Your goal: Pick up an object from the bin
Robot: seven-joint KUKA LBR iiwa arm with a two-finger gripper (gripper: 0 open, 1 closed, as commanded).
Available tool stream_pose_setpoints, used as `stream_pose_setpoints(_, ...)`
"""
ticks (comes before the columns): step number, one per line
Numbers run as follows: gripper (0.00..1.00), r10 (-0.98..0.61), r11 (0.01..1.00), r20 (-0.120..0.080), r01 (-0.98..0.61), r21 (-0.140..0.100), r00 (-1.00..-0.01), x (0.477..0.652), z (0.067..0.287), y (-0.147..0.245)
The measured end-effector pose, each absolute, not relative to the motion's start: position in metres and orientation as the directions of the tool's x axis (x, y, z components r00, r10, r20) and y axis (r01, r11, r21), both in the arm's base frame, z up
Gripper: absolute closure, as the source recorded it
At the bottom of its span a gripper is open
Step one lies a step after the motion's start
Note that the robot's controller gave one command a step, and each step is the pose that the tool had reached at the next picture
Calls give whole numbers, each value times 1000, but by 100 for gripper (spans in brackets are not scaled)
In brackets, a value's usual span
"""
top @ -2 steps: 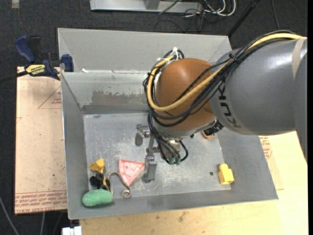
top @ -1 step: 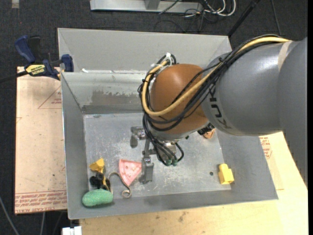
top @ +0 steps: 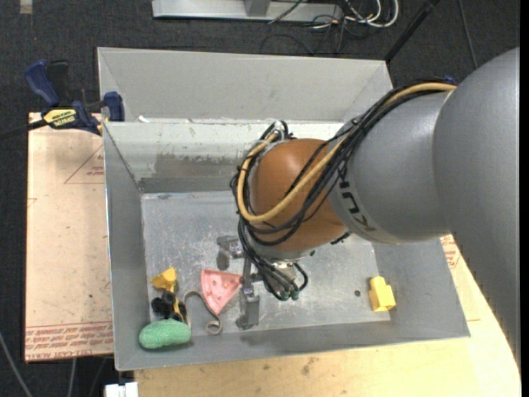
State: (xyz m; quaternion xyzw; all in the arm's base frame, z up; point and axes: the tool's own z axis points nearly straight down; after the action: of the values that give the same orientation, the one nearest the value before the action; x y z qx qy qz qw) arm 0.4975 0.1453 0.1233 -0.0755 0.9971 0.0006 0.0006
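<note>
While pincer hangs beside pink wedge, green lump near

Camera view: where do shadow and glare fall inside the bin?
In the camera view, the arm shades the bin floor under its orange cover; the far wall is lit brightest, without hard glare; the yellow block and green lump lie in even light.

Big arm hides bin middle from us, runs off right edge. Small black-yellow thing: we can't tell what.
</note>
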Motion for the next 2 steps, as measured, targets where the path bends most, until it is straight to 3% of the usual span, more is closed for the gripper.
stream_pose_setpoints(2,0,213,977,0,213,2,-977,503,98,166)
